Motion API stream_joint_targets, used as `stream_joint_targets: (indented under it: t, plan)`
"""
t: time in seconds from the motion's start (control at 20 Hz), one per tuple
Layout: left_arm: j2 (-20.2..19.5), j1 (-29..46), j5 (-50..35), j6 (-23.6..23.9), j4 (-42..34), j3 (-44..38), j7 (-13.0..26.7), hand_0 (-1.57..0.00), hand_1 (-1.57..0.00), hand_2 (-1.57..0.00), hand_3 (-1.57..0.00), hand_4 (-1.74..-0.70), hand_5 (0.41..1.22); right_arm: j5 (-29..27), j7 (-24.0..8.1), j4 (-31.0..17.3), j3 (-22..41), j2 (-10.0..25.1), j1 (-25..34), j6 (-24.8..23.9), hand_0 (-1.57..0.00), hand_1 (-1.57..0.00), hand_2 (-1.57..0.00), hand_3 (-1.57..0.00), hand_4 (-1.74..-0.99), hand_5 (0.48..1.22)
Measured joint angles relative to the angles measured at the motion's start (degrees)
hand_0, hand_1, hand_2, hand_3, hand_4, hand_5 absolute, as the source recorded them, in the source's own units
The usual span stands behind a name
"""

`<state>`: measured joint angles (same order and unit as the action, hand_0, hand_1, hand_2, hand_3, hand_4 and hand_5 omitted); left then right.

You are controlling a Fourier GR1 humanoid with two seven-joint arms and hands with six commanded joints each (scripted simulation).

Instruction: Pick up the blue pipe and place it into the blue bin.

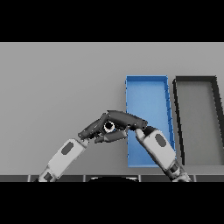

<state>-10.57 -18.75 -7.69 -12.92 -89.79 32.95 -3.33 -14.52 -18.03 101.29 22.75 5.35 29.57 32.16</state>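
Note:
The blue bin (147,94) lies right of the table's middle, long side running away from me. My right hand (127,119) reaches left from over the bin's near left corner, fingers stretched out almost straight. My left hand (92,129) comes in from the lower left and meets it fingertip to fingertip, its fingers curled. In the small gap between the two hands shows a pale round end with a bluish tint, seemingly the blue pipe (108,127). The hands hide the rest of it. My left hand's fingers look curled round it.
A dark grey bin (217,127) of about the same size stands just right of the blue one. The grey table (57,87) stretches to the left and far side. My right forearm (158,146) covers the blue bin's near end.

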Motion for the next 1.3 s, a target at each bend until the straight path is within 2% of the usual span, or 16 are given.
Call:
stream_joint_targets:
  t: [0.05, 0.15, 0.2, 0.25, 0.3, 0.4, 0.45, 0.6, 0.7, 0.75, 0.8, 0.9, 1.0, 1.1, 1.2, 1.3]
  plan:
    - [-0.57, 0.14, 0.04, -0.96, 0.0, 0.22, -1.27, -1.41, -1.19, -1.24, -0.52, -1.54, 1.219, -0.7, -1.38, 0.34, -0.23, -0.61, -0.06, 0.35, -1.54, -1.54, -1.54, -1.53, -1.477, 1.177]
    - [-1.32, 0.16, 1.03, -1.91, 0.24, 0.58, -1.59, -0.98, -0.8, -0.82, -0.33, -1.34, 1.22, 0.03, -2.18, 0.9, -0.48, -1.42, -0.61, 1.41, -1.55, -1.55, -1.55, -1.54, -1.48, 1.193]
    - [-1.66, 0.16, 1.38, -2.89, -0.41, 0.61, -0.49, -0.78, -0.64, -0.65, -0.27, -1.25, 1.22, 0.28, -1.29, 1.13, -0.71, -1.77, -0.99, 1.66, -1.56, -1.56, -1.56, -1.55, -1.481, 1.198]
    - [-2.64, 0.27, 1.6, -4.69, -0.47, 0.37, -1.37, -0.63, -0.51, -0.52, -0.21, -1.18, 1.213, 0.32, -1.28, 1.17, -0.96, -2.15, -1.14, 2.07, -1.56, -1.56, -1.56, -1.55, -1.481, 1.203]
    - [-2.28, -0.15, 1.77, -5.94, -0.03, 0.18, -1.06, -0.5, -0.41, -0.42, -0.17, -1.11, 1.184, 0.26, -2.47, 1.73, -1.16, -2.42, -1.31, 2.11, -1.56, -1.56, -1.56, -1.56, -1.482, 1.206]
    - [-2.28, 0.11, 3.58, -6.69, 0.22, -0.26, -2.13, -0.32, -0.26, -0.27, -0.11, -0.99, 1.042, 0.34, -4.46, 2.2, -1.5, -3.53, -1.43, 2.29, -1.56, -1.56, -1.56, -1.56, -1.483, 1.212]
    - [-1.99, 0.37, 5.44, -5.73, 0.22, 0.04, -2.32, -0.26, -0.21, -0.21, -0.09, -0.95, 0.964, 0.63, -3.78, 2.04, -1.81, -3.88, -1.91, 2.92, -1.57, -1.57, -1.57, -1.56, -1.484, 1.214]
    - [-1.6, -0.53, 6.44, -4.34, 1.63, -0.63, -0.37, -0.13, -0.11, -0.11, -0.04, -0.85, 0.794, 1.42, -3.08, 2.35, -2.64, -5.24, -2.88, 3.79, -1.57, -1.57, -1.57, -1.57, -1.484, 1.217]
    - [-2.06, 0.27, 6.43, -3.88, 1.13, -0.72, -1.57, -0.08, -0.07, -0.07, -0.03, -0.83, 0.719, 1.07, -4.51, 3.02, -3.13, -6.17, -2.63, 3.57, -1.57, -1.57, -1.57, -1.57, -1.485, 1.219]
    - [-1.96, 0.31, 6.92, -3.24, 1.34, -0.61, -1.09, -0.07, -0.05, -0.06, -0.02, -0.83, 0.689, 1.96, -4.85, 2.77, -3.38, -6.5, -2.66, 3.67, -1.57, -1.57, -1.57, -1.57, -1.485, 1.219]
    - [-1.83, 0.64, 6.46, -3.15, 1.0, -0.73, -0.25, -0.05, -0.04, -0.04, -0.02, -0.83, 0.659, 2.42, -2.54, 2.51, -3.74, -6.12, -3.57, 4.81, -1.57, -1.57, -1.57, -1.57, -1.485, 1.219]
    - [-1.66, 0.31, 4.84, -3.3, 1.36, -1.47, 0.42, -0.03, -0.03, -0.03, -0.01, -0.85, 0.623, 3.82, -3.04, 2.29, -4.23, -7.38, -2.88, 4.67, -1.57, -1.57, -1.57, -1.57, -1.488, 1.22]
    - [-1.15, 1.01, 4.09, -2.91, 1.3, -1.32, 4.6, -0.02, -0.02, -0.02, -0.01, -0.87, 0.612, 3.41, -2.48, 2.98, -4.63, -7.74, -3.48, 4.75, -1.57, -1.57, -1.57, -1.57, -1.491, 1.22]
    - [-1.47, 1.86, 3.67, -2.38, 0.27, -1.29, 5.96, -0.01, -0.01, -0.01, 0.0, -0.88, 0.593, -0.08, -5.53, 3.55, -5.92, -8.79, -2.88, 3.74, -1.57, -1.57, -1.57, -1.57, -1.492, 1.221]
    - [-2.07, 2.01, 4.2, -2.56, 0.43, -1.14, 5.96, -0.01, -0.01, -0.01, 0.0, -0.88, 0.555, -9.06, -11.15, 3.82, -6.98, -10.31, -2.28, 1.91, -1.57, -1.57, -1.57, -1.57, -1.492, 1.221]
    - [-2.31, 2.54, 4.06, -2.9, -0.02, -0.82, 6.4, 0.0, 0.0, 0.0, 0.0, -0.87, 0.535, -14.85, -15.4, 3.54, -8.53, -11.43, 0.35, -1.62, -1.57, -1.57, -1.57, -1.57, -1.494, 1.221]
